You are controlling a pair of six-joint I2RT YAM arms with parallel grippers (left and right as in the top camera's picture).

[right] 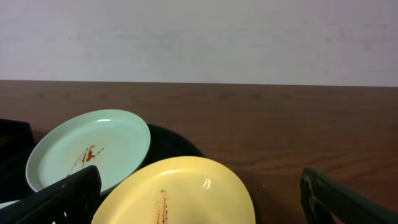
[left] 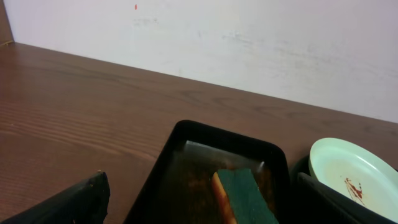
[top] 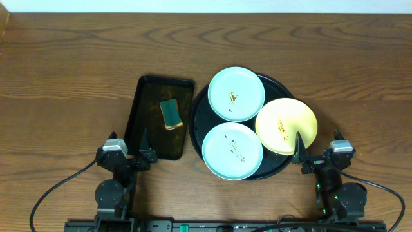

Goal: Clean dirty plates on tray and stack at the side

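Observation:
The round black tray (top: 275, 82) holds three plates with brown smears: a mint one at the far side (top: 236, 94), a mint one at the near side (top: 232, 151), and a yellow one (top: 286, 125) at the right, overhanging the rim. My left gripper (top: 129, 147) is open and empty at the near end of the rectangular tray. My right gripper (top: 318, 148) is open and empty just near-right of the yellow plate. The right wrist view shows the yellow plate (right: 186, 193) between my open fingers (right: 200, 180), the far mint plate (right: 93, 146) and the tray (right: 171, 140).
A rectangular black tray (top: 145, 96) left of the round tray holds a green-and-yellow sponge (top: 170, 114). The left wrist view shows the sponge (left: 245, 196) in that tray (left: 161, 168) between my open fingers (left: 200, 186), and a mint plate (left: 351, 171). Wood tabletop (top: 64, 77) surrounds both.

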